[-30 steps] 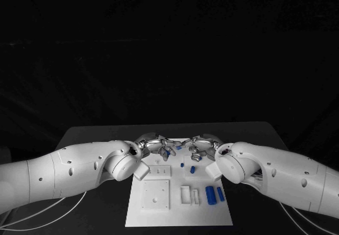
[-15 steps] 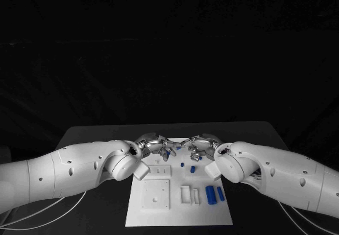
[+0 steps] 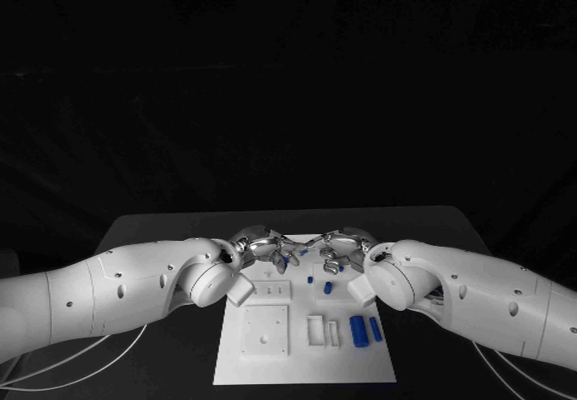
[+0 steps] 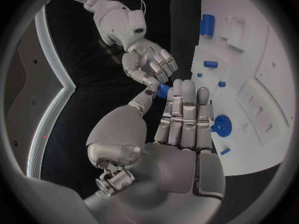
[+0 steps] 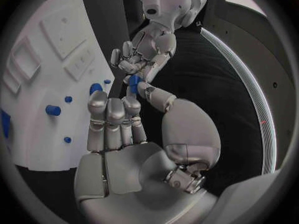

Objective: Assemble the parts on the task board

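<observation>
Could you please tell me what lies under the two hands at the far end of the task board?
Under the left hand and right hand lies the board with small blue parts; they pinch one blue part between them. The board's far edge is partly covered.

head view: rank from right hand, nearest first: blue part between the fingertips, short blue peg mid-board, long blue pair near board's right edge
1. blue part, between the right hand and left hand, at the board's far end.
2. short blue peg, mid-board.
3. long blue pair, near right edge of task board, closest to the robot.

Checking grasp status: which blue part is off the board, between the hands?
The small blue part pinched between both hands' fingertips, above the board's far end; the others sit on the task board.
</observation>
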Controlling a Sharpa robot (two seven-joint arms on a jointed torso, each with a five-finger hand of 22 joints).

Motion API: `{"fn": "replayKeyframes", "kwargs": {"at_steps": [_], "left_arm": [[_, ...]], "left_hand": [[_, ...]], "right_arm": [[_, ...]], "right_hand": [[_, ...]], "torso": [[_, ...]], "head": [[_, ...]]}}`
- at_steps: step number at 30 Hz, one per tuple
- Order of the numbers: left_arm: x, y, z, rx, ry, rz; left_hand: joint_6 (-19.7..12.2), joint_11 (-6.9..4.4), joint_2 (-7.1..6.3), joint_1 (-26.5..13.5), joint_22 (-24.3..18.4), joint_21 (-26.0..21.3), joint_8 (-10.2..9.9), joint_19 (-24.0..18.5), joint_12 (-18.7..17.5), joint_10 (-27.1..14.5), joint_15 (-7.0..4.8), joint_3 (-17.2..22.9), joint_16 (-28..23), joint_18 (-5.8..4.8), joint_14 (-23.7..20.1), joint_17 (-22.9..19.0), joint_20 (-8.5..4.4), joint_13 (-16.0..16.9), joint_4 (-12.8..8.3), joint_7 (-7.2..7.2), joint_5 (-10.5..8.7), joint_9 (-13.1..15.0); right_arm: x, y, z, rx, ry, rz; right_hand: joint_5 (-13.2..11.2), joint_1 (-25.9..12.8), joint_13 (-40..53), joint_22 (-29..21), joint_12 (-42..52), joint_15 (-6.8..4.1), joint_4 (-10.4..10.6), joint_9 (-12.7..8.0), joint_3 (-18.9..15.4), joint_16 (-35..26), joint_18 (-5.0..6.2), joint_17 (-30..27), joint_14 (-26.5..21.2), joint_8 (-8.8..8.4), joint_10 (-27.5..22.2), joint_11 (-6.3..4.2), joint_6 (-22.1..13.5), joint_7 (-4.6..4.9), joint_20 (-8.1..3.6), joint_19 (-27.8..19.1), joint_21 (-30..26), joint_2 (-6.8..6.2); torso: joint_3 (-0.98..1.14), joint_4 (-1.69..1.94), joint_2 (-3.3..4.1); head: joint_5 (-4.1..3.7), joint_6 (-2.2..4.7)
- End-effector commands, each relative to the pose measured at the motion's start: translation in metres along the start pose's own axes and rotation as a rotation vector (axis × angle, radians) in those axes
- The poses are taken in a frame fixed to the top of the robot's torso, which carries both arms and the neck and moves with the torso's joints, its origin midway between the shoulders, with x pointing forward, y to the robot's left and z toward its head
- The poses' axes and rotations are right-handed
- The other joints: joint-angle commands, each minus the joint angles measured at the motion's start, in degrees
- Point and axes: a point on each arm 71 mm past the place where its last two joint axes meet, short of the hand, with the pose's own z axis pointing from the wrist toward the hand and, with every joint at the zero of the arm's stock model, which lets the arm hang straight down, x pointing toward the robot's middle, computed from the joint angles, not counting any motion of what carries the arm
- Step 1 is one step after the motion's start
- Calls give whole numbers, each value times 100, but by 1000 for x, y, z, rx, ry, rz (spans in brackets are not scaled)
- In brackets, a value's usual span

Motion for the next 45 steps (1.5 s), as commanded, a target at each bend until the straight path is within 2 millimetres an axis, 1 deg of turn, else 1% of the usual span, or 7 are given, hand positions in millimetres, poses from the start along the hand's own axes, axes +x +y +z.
{"fn": "replayKeyframes", "kwargs": {"at_steps": [1,8,32,37,41,43,45], "left_arm": [[4,-4,1,31,25,0],[3,-5,1,41,12,-3],[-1,-5,0,53,-24,-15],[-1,-5,0,50,-24,-17],[-2,-5,-1,47,-28,-17],[-2,-4,-1,46,-27,-17],[-2,-4,-1,45,-25,-18]], "left_hand": [[82,-4,71,37,45,-30,40,-9,-61,98,-43,15,-20,-22,13,13,-322,-15,-83,-15,-13,-20],[178,-29,-15,200,74,-45,105,38,-211,281,-56,414,-17,-44,36,37,-337,-57,-1,-49,-32,-73],[435,-124,54,291,111,16,306,141,-322,686,-136,971,100,-44,139,128,-380,-24,91,-173,-33,-59],[470,-140,34,261,113,22,343,147,-336,749,-145,1136,107,-44,143,137,-385,-4,116,-190,-17,-48],[519,-161,38,98,118,37,397,159,-348,824,-163,1294,124,-44,164,153,-390,38,46,-212,125,-28],[562,-188,58,-165,123,76,464,184,-328,899,-185,1380,161,-44,191,180,-402,105,-74,-236,520,20],[584,-201,89,-279,122,88,494,188,-307,922,-193,1407,174,-44,195,189,-409,138,-134,-249,626,45]], "right_arm": [[5,0,0,1,32,-2],[6,0,0,8,43,-3],[8,-1,0,12,71,-9],[7,-1,0,12,70,-10],[6,-1,0,7,70,-10],[6,-1,1,6,69,-10],[6,-1,1,6,69,-10]], "right_hand": [[11,-15,11,36,3,-40,-21,6,13,-31,351,-6,13,27,-8,12,80,76,-45,-6,7,55],[11,-18,11,36,2,-40,-24,5,15,-31,351,-6,13,27,-9,13,80,76,-45,-6,7,56],[56,-64,-1,31,-27,-33,-35,-2,16,-37,351,-9,2,16,-38,20,66,84,-41,-14,0,56],[345,-208,2,29,-52,-17,-97,-15,-98,-48,351,-11,-30,-3,-66,36,32,99,-29,-34,-7,99],[597,-462,-4,22,-89,13,-60,-32,-333,-69,351,-19,-72,-38,-117,68,-35,128,-8,-65,-26,31],[664,-552,-4,19,-101,20,-98,-37,-499,-76,351,-24,-88,-46,-137,73,-55,135,-8,-79,-33,29],[719,-604,-6,16,-110,25,-107,-42,-596,-83,351,-29,-101,-54,-150,77,-70,141,-8,-90,-41,31]], "torso": [[0,3,4],[-2,1,5],[1,-1,8],[2,-2,7],[4,-5,8],[3,-7,8],[2,-5,9]], "head": [[-1,-1],[-1,-5],[3,-28],[6,-27],[9,-27],[9,-31],[10,-31]]}}
